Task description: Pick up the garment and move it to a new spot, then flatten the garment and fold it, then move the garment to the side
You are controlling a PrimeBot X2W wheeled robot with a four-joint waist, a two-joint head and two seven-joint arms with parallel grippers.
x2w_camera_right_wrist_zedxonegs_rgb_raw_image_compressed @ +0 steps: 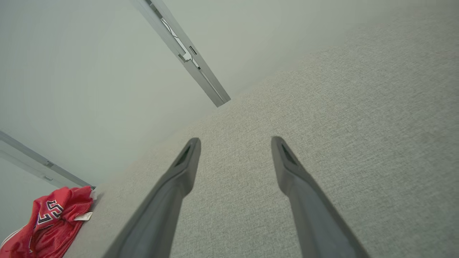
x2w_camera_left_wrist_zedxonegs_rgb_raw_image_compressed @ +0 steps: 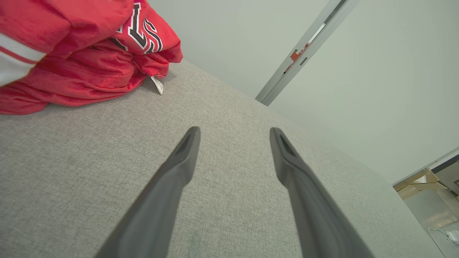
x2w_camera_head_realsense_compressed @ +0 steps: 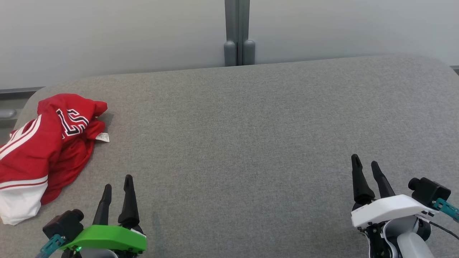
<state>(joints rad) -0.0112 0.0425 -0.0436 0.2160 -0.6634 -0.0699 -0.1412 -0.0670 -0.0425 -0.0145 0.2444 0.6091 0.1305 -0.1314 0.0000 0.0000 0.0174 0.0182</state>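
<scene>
The head camera looks forward and down across the grey surface (x2w_camera_head_realsense_compressed: 251,125), with the red garment (x2w_camera_head_realsense_compressed: 43,143) at nine o'clock. Both wrist cameras skim low over that surface, the left seeing the garment close at eleven o'clock, the right far at seven.

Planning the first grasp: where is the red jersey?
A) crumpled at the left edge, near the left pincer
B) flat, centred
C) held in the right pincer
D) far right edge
A: the red jersey lies bunched at the left edge of the grey surface, beside the left pincer.
</scene>
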